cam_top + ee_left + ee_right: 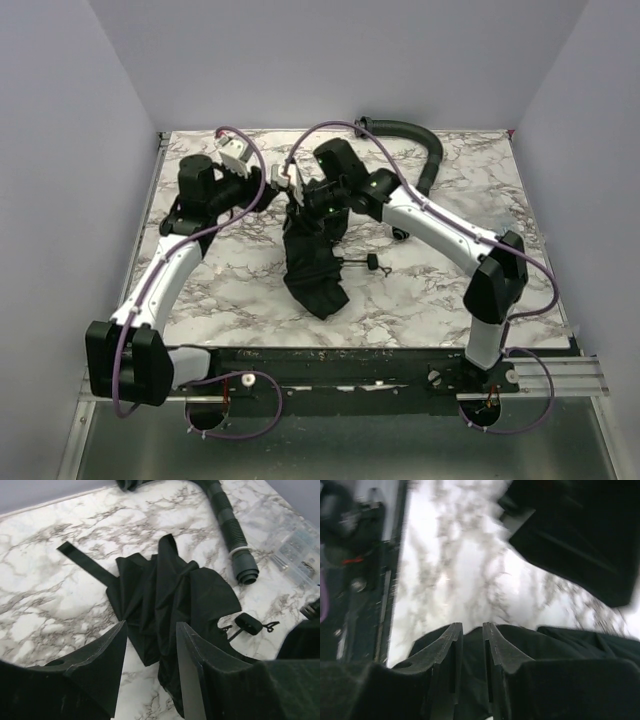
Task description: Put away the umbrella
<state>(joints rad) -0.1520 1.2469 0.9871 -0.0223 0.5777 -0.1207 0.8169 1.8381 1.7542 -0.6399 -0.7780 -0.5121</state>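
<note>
While it lies loose mid-frame on the tabletop [420, 290], umbrella [315, 265]: crumpled black bundle, not yet gathered. Left gripper [151, 626]: spread above the fabric, likely to bunch it. Right gripper [472, 626]: nearly pressed together over cloth; whether it pinches any cannot be told.

1 marble table [420, 290] carries 1 black umbrella [315, 265], 1 ribbed hose [425, 150] and 1 clear packet [300, 555] of small parts. 2 robot arms reach over it, 1 left arm [165, 275] and 1 right arm [440, 225]. 2 purple cables run along them, 1 left cable [252, 143] and 1 right cable [330, 124], and 3 plain walls [340, 60] surround the table.
</note>
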